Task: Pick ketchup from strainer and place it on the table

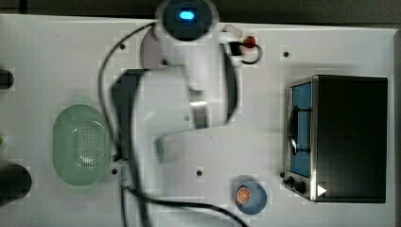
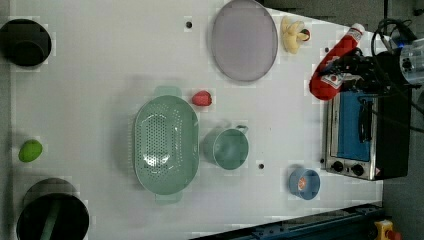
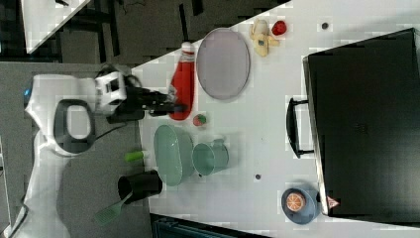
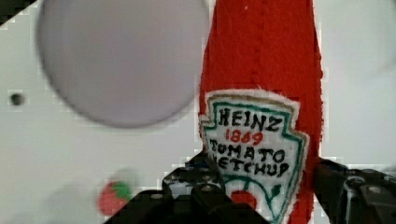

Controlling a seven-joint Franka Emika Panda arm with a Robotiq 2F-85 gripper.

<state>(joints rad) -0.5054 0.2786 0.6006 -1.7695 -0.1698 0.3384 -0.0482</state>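
Observation:
My gripper [image 4: 266,186] is shut on the ketchup [image 4: 261,93], a red soft bottle with a white shield label; the black fingers [image 4: 196,182] press its lower body from both sides. The left view has the ketchup [image 2: 332,65] held aloft in the gripper [image 2: 345,75], white cap pointing away from it. From the right view, the ketchup [image 3: 182,87] hangs beside the grey-lilac plate [image 3: 223,63] with the gripper [image 3: 173,106] at its base. The pale green strainer [image 2: 165,145] [image 1: 81,144] [image 3: 168,153] lies empty on the white table [image 2: 100,100], well away from the gripper.
A green cup [image 2: 230,148] stands next to the strainer, and a strawberry [image 2: 202,98] lies by its rim. A toaster oven [image 2: 360,132], a blue bowl holding an orange slice [image 2: 304,183], a small pale-yellow plush toy, a lime [image 2: 30,150] and two black pots [image 2: 25,42] ring the table.

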